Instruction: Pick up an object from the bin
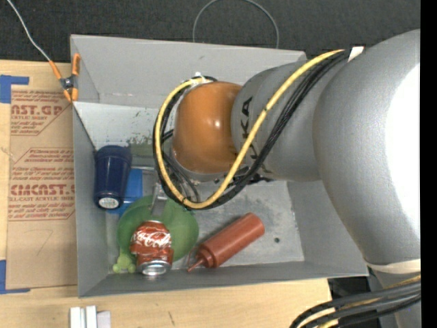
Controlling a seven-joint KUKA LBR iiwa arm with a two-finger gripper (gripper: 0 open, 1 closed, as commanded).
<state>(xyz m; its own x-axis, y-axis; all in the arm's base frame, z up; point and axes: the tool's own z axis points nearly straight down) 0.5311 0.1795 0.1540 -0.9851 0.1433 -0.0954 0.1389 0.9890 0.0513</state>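
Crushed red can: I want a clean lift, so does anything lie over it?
Nothing visible does. The crushed red can lies uncovered on a green plastic thing in the bin's lower-left corner; the red-brown bottle lies beside it, not over it.

red cola can (151,243) — lower left

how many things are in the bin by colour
blue: 2, a dark blue cup and a partly hidden light blue thing beside it
green: 1, a soft green thing
red: 2, a crushed cola can and a squeeze bottle
total: 5 in sight; the arm hides part of the bin floor
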